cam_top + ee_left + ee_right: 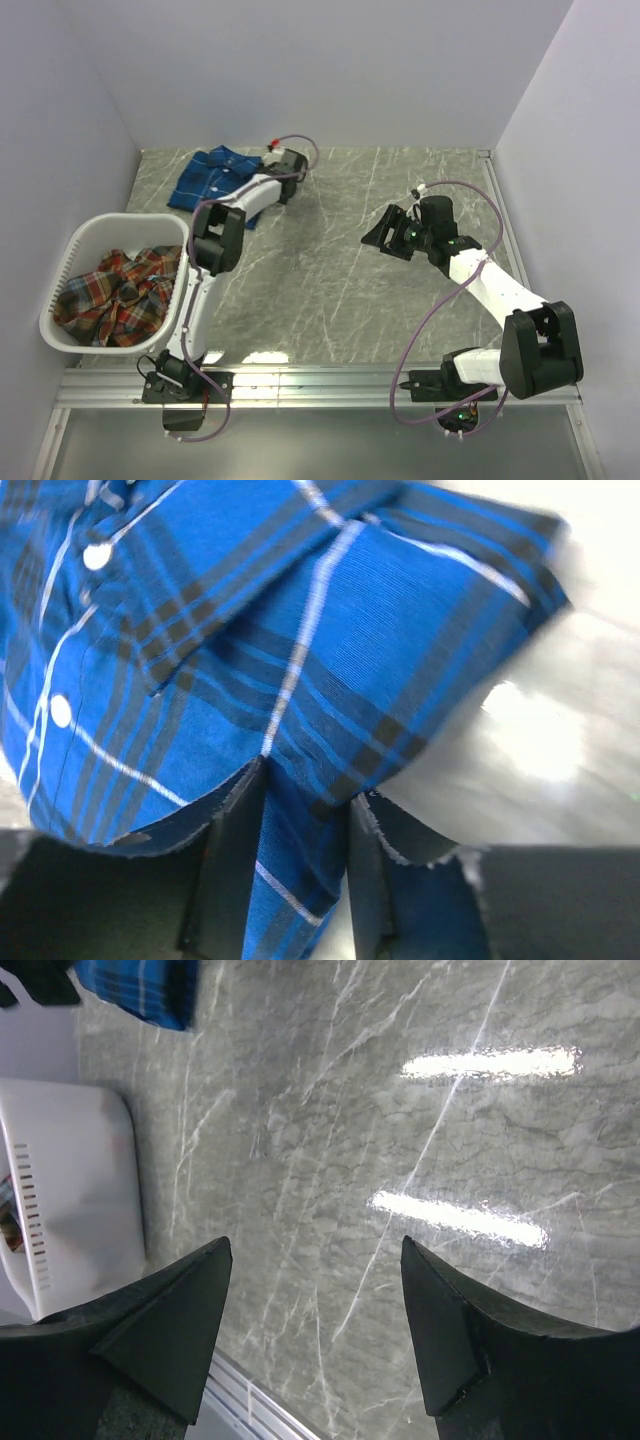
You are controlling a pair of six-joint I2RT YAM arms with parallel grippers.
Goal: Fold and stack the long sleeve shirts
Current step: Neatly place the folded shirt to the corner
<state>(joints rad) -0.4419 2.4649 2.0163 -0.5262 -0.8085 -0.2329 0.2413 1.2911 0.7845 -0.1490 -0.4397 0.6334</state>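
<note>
Left pincer (303, 825) pinches the white-lined blue plaid shirt (330, 630); right pincer (315, 1250) gapes empty.

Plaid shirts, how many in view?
2. A royal blue plaid shirt lies far left on the grey marble table; a red-orange plaid shirt sits crumpled in the white plastic basket, which might hide more.

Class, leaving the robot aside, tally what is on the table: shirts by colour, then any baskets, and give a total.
Blue shirt: 1
Red shirt: 1
Basket: 1
Total: 3
</note>
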